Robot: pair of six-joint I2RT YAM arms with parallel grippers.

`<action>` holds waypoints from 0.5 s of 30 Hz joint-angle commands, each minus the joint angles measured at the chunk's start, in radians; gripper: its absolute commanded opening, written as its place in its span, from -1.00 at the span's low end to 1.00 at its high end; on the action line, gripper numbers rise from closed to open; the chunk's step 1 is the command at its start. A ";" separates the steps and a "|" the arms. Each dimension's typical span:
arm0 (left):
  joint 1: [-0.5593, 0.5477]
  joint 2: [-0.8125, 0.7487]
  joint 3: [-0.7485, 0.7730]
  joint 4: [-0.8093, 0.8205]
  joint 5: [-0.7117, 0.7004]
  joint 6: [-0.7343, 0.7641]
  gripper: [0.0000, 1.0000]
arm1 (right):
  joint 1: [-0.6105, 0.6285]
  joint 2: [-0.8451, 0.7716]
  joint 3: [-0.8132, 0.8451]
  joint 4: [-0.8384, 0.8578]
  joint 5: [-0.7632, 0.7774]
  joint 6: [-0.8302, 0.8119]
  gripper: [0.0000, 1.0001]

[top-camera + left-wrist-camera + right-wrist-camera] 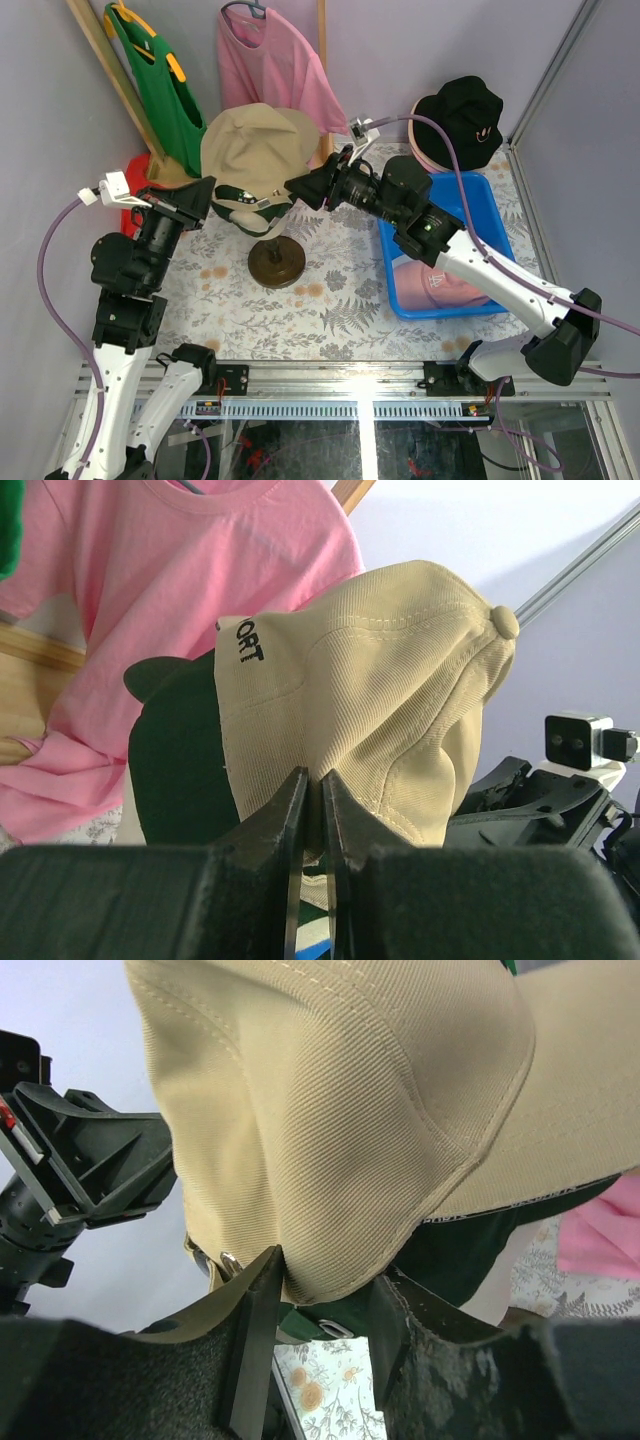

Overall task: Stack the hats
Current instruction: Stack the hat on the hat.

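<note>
left hand (314,785) is pinched shut on the hem of the tan cap (380,710), right hand (328,1272) sits apart around its back edge. i'd tug it down evenly over the green cap (180,765).

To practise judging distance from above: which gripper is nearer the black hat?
Right. The right gripper is at the tan cap, on the side facing the black hat; the left gripper is at the cap's far side, farther away.

Bright, even light, soft shadows; close foregrounds blurred.
</note>
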 commanded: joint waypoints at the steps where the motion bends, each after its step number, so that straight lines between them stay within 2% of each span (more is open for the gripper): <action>1: 0.005 -0.010 0.008 -0.084 0.046 -0.004 -0.83 | 0.010 -0.044 -0.028 0.048 -0.006 0.015 -0.12; 12: 0.005 -0.021 0.003 -0.270 -0.067 -0.023 -0.94 | 0.009 -0.029 -0.040 0.029 -0.007 0.013 -0.10; 15: 0.005 -0.003 0.009 -0.280 -0.089 -0.035 -0.91 | 0.010 -0.021 -0.027 0.022 -0.012 0.010 0.02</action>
